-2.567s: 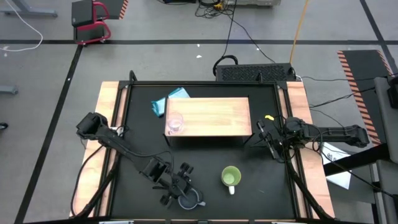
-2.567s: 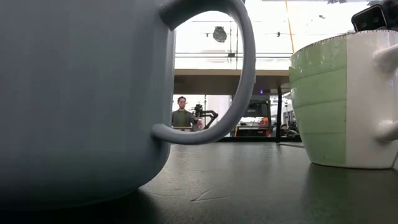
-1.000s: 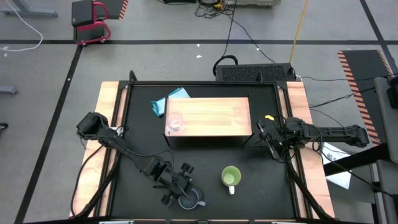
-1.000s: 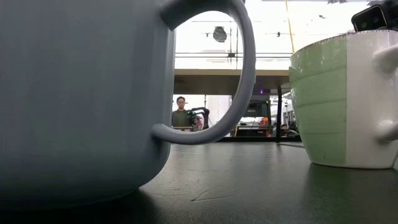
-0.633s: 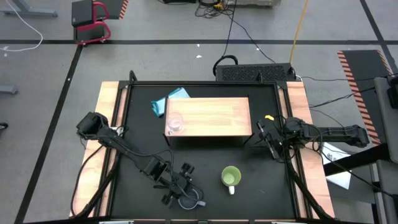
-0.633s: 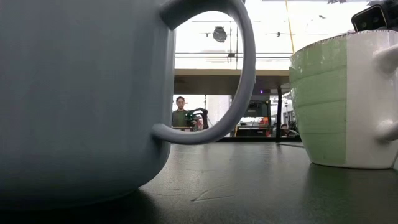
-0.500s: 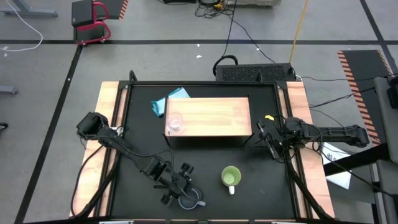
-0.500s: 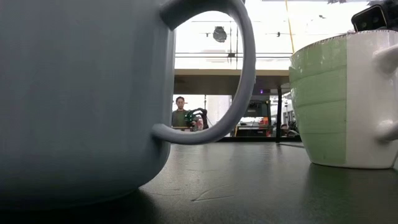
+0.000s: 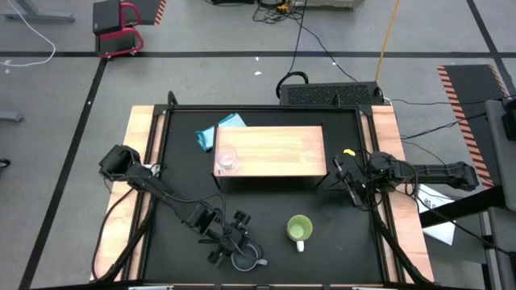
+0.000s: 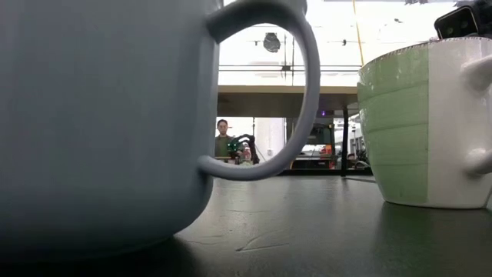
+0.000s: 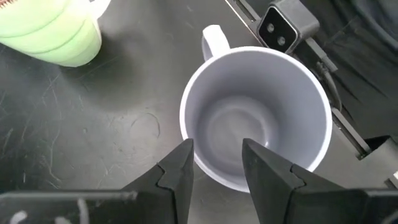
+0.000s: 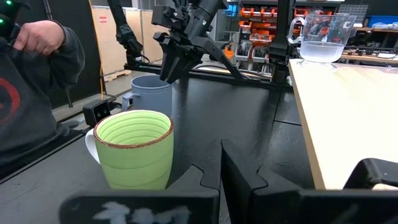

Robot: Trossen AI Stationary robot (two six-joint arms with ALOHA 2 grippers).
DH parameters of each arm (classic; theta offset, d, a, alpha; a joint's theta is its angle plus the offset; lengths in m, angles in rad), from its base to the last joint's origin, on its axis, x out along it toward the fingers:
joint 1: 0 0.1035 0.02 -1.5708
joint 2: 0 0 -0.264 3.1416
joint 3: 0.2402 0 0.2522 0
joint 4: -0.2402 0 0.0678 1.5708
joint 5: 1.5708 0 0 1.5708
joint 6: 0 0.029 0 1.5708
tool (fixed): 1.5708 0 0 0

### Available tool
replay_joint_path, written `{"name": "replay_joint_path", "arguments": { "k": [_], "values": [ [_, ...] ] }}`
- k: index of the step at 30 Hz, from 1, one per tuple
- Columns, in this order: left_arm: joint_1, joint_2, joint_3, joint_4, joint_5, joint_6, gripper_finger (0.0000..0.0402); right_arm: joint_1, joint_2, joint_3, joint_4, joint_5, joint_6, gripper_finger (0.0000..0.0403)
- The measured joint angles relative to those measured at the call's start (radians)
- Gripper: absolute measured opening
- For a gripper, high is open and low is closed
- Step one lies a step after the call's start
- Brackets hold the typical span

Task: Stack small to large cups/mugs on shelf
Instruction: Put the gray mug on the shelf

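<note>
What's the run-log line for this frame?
left gripper: open astride grey-blue mug rim | right gripper: shut, idle beside shelf | glass cup: on shelf | green mug: on table

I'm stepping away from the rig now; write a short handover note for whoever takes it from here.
Left gripper: fingers straddle the near wall of the grey-blue mug, one inside, one outside, at the table's front edge. It is not a grip yet, and a lift is not confirmed.
Right gripper: shut, holding nothing, waiting beside the shelf's right end.
Glass cup: already on the shelf, at its left end.
Green mug: on the table in front of the shelf, untouched.
Left to do: carry the grey-blue mug to the shelf, then the green mug.
</note>
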Motion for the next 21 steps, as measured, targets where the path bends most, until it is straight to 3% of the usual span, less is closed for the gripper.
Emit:
{"name": "replay_joint_path", "arguments": {
  "k": [21],
  "values": [
    [0.001,0.000,-0.001,0.031,-0.029,-0.046,0.0138,0.000,0.000,0.000,0.000,0.000,0.000,0.0000]
  ]
}}
